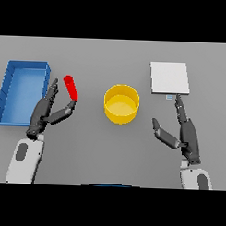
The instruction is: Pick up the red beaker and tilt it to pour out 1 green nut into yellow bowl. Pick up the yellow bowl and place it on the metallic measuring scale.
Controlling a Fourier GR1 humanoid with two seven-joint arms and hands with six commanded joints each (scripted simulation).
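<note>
The red beaker (70, 87) stands slightly tilted on the grey table, left of centre. My left hand (42, 113) is right beside it: straight fingers reach up along its left side and the thumb tip touches its lower end. The hand is open, not closed round the beaker. No green nut is visible. The yellow bowl (121, 104) sits at the table's centre, and nothing shows inside it. The metallic measuring scale (169, 78) lies at the back right. My right hand (188, 134) rests open just below the scale, fingers pointing toward it, thumb spread toward the bowl.
A blue bin (9, 93) stands at the left edge, close behind my left hand. Bare grey table (98, 59) stretches between the beaker, the bowl and the scale.
</note>
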